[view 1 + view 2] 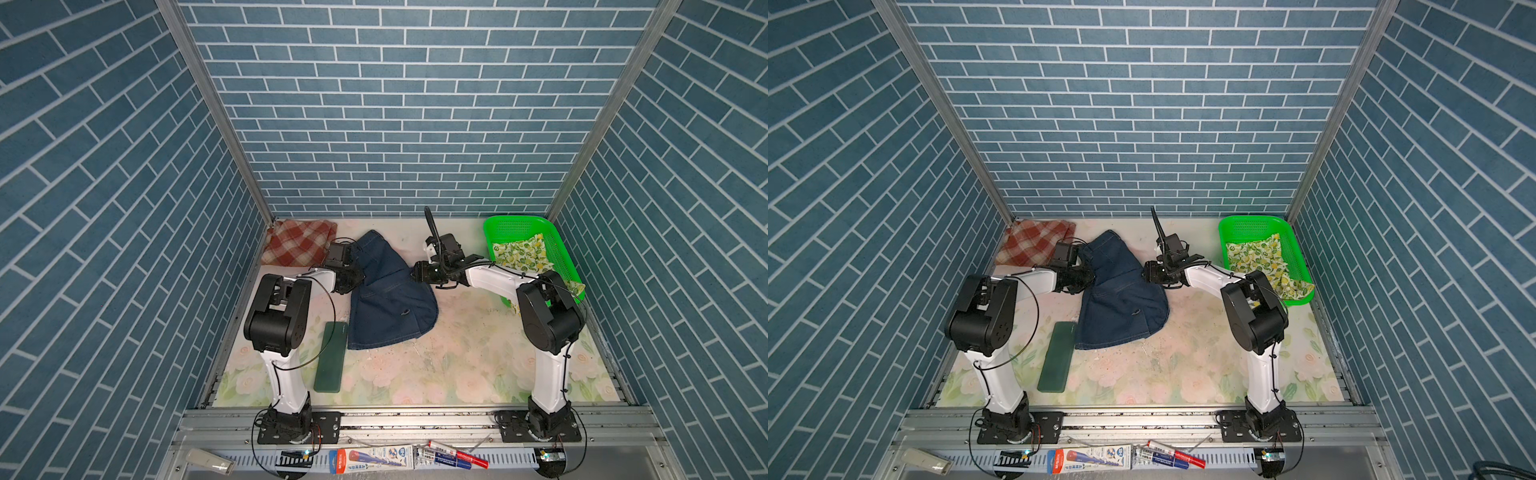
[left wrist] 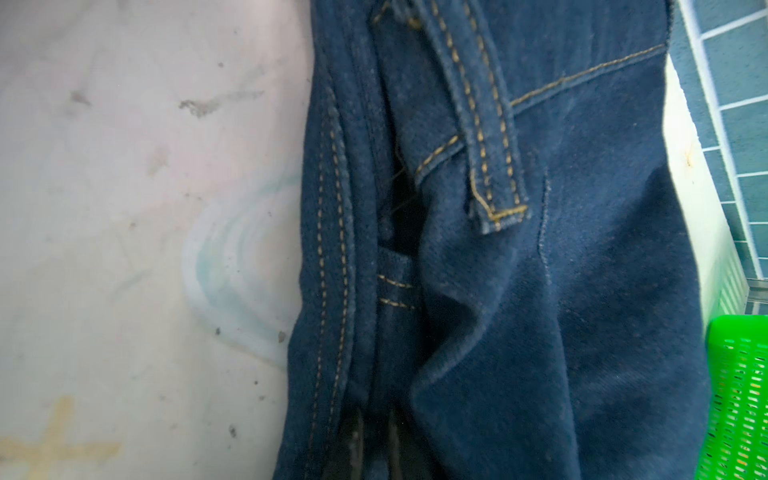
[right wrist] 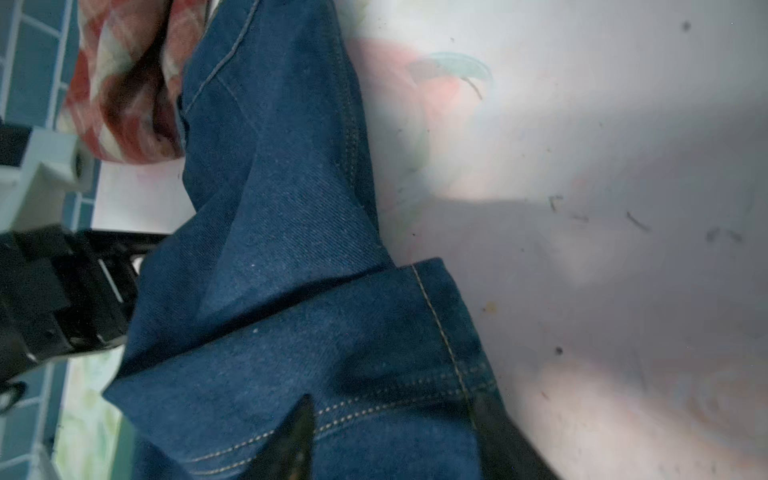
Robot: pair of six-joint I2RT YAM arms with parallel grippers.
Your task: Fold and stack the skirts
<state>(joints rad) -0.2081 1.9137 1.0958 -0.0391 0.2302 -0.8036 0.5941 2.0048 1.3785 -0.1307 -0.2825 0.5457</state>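
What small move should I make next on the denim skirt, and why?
Probably close the right gripper on the denim skirt: its fingers stand apart, straddling a stitched edge, while the left gripper looks clamped on the opposite edge.

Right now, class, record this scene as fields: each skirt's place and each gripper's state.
Plaid skirt: far-left corner
Denim skirt: mid-table, between both grippers
Lemon-print skirt: inside green basket, far right
Left gripper: shut on denim skirt's left edge
Right gripper: open, jaws astride its right edge
Green pad: near left of denim skirt
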